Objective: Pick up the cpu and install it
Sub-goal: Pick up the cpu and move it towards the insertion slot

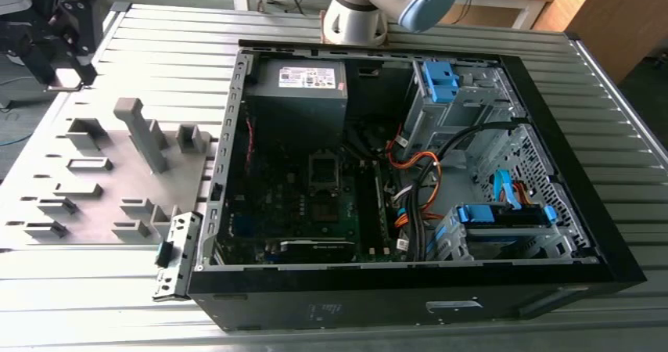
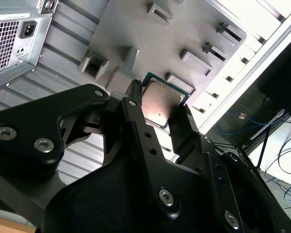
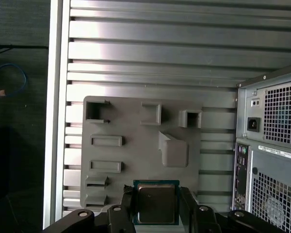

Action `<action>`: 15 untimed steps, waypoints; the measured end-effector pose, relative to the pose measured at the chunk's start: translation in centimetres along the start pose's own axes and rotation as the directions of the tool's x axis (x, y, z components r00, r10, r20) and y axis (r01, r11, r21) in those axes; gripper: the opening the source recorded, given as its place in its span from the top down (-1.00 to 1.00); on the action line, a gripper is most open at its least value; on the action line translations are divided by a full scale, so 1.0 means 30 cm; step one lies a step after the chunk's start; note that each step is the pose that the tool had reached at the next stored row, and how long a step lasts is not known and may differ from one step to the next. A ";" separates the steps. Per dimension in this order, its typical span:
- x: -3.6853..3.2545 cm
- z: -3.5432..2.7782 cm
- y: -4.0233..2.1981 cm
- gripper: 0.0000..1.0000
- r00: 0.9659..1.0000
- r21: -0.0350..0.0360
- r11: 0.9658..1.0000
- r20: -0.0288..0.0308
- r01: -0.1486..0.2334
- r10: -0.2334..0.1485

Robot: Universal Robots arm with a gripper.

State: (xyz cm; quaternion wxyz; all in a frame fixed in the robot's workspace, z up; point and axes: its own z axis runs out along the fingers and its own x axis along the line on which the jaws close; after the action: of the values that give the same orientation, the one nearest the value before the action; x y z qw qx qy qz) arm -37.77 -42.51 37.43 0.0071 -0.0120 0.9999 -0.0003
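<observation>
Fingers point(image 3: 186, 204) of the gripper point(image 3: 156, 196) press on two side edges of the cpu point(image 2: 161, 103). They hold it over one edge of the grey plate point(image 3: 136, 126), beside the computer case point(image 1: 418, 285). The cpu looks light, thin, stiff and easy to hurt, so its edges seem the safe place to hold. The gripper points down at the plate.

- We see bright, even light from overhead in the exterior view; the ribbed table point(image 1: 136, 47) glints pale along its slats.
- The inside of the computer case point(image 1: 396, 289) is dim and its detail sinks into shadow.
- In the first wrist view, the slats flare near white in bands.
- In the second wrist view, one corner blows out white, the cpu point(image 2: 160, 101) carries a pinkish sheen, and the black gripper point(image 2: 160, 109) reads dark.
</observation>
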 end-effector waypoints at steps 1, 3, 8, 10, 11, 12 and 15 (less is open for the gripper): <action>-0.005 0.000 0.000 0.06 1.000 0.000 1.000 0.000 0.000 0.000; -0.014 0.000 0.000 0.06 1.000 0.000 1.000 0.000 0.000 0.000; -0.035 0.000 -0.001 0.06 1.000 0.000 1.000 0.000 0.000 0.000; -0.044 0.001 -0.001 0.06 1.000 0.000 1.000 0.000 0.000 0.000; -0.049 0.001 -0.001 0.06 1.000 0.000 1.000 0.000 0.000 0.000; -0.053 0.001 -0.001 0.06 1.000 0.000 1.000 0.000 0.000 0.000; -0.066 0.001 -0.002 0.06 1.000 0.000 1.000 0.000 0.000 0.000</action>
State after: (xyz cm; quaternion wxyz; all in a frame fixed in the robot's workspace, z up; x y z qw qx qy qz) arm -35.78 -42.50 37.43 0.0071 -0.0119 0.9999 -0.0003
